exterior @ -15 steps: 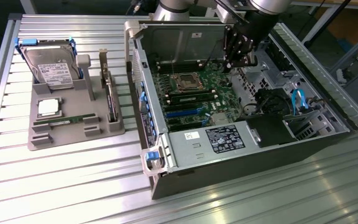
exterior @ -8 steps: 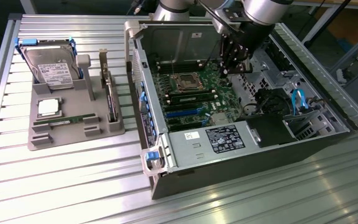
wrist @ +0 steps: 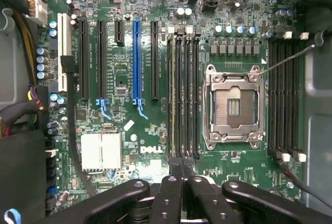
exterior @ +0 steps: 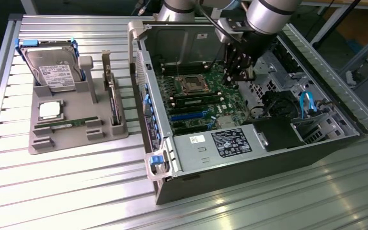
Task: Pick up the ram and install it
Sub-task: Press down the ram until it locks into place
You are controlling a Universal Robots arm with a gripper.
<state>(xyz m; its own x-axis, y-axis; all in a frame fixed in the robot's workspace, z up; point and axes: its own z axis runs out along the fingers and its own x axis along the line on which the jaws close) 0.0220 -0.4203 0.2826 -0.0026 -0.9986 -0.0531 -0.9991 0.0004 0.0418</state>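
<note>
**Pick not yet made: pincer (wrist: 181, 177) shut, nothing visible in it, over the memory slots (wrist: 184, 94).**
I see the ram (exterior: 69, 123) sitting in the grey tray (exterior: 75, 143) on the worktop (exterior: 75, 191), well apart from the pincer. Grasping it, I judge, calls for opened jaws squared to its long edges.

My arm (exterior: 270, 14) is made of thick round tubes in a pale silvery grey with a soft sheen. A thin black cable (exterior: 216, 26) runs down beside it towards my wrist. My gripper (exterior: 244, 76) is matt black all over. It has two slim, flat-sided fingers (wrist: 168, 193) in the middle, flanked by broader curved outer links (wrist: 249, 195). Each piece is pinned with small round grey-headed screws (wrist: 138, 184).
</note>
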